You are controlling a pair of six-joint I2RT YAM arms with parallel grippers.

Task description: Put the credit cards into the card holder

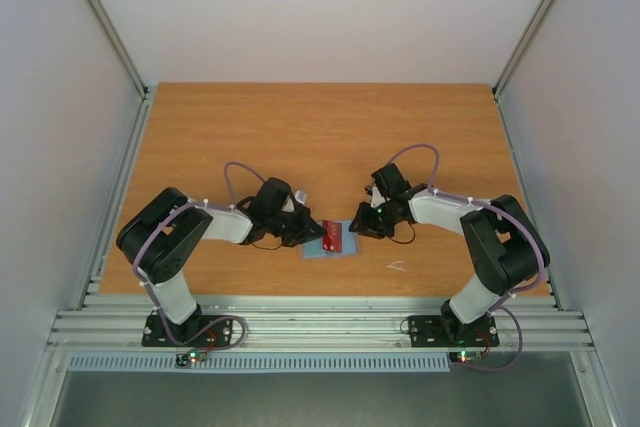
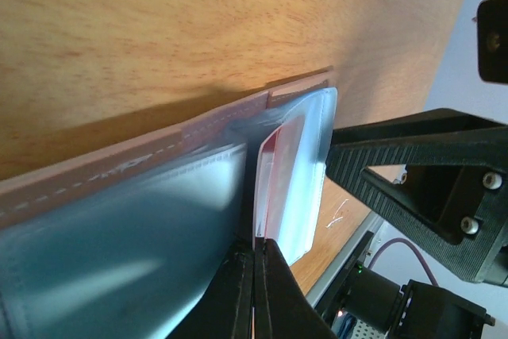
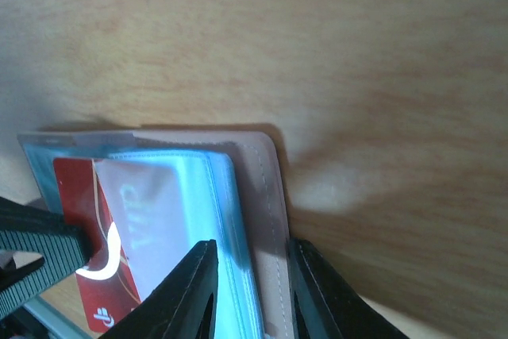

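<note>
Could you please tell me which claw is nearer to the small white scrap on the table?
Right. The right claw, on the card holder's right edge, sits up-left of the white scrap; the left claw, pinching the red card, is across the holder, farther away.

Red card (image 3: 75,184): a white curved stroke and a small white emblem near one corner, with no word that can be read.
Card holder (image 3: 266,196), clear pocket: large pale lettering shows through the plastic, blurred and apparently reversed, and is not legible.
Top view: the card's markings are too small to read.
Legible text, brands, numbers: none.
</note>
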